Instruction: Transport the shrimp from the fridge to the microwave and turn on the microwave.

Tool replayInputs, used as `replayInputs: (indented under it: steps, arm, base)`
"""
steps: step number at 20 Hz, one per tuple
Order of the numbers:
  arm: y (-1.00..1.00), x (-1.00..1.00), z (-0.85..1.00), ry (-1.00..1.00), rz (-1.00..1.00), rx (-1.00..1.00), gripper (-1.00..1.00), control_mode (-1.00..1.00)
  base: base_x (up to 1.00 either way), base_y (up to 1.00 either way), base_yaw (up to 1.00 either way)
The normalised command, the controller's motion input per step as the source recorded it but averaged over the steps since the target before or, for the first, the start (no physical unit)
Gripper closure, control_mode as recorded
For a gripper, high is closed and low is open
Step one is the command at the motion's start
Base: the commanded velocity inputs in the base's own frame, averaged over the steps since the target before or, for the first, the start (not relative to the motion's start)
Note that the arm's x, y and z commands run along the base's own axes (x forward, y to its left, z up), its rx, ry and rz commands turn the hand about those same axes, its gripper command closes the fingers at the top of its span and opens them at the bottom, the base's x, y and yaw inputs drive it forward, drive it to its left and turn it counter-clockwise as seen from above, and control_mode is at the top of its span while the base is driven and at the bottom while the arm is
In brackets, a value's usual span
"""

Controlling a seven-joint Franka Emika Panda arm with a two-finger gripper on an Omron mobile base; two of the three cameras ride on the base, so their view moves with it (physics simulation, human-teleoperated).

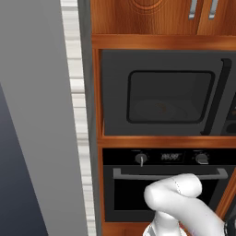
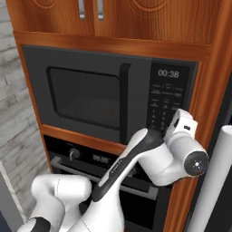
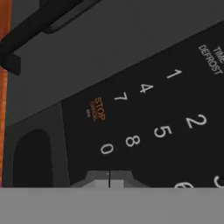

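Right base view shows the microwave [image 2: 104, 95] built into a wooden cabinet [image 2: 213, 68], its windowed door closed and its black keypad [image 2: 166, 102] on the right, with the display reading 00:38. The arm bends up from the lower left and its gripper [image 2: 174, 123] sits pressed close against the lower part of the keypad; the fingertips themselves are hidden behind the white hand there. Hand view looks straight onto the keypad [image 3: 166, 118] from very near: white digits 1, 4, 7, 0, 2, 5, 8 and an orange STOP/CANCEL label [image 3: 98, 109] are readable, and the gripper [image 3: 109, 180] shows at the bottom with its two tips drawn together, no gap between them and nothing held, just below the 0 key. Whether the tips actually touch the panel cannot be told. Through the door window, a faint orange speck, probably the shrimp [image 2: 111, 108], sits on the pale turntable inside the microwave; it is too dim to be sure. Left base view shows the microwave [image 1: 161, 92] above a black oven [image 1: 161, 184] with knobs and a bar handle, and the shrimp [image 1: 162, 107] again as a dim orange mark behind the glass. A long white cylindrical handle [image 2: 213, 181] of the fridge stands at the right edge of the right base view.
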Motion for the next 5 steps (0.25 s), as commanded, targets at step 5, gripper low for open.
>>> replayInputs:
  steps: [5]
  arm:
    - [-0.52, 0.65, -0.24, 0.00, 0.09, 0.04, 1.00, -1.00]
  base:
    - [0.00, 0.00, 0.00]
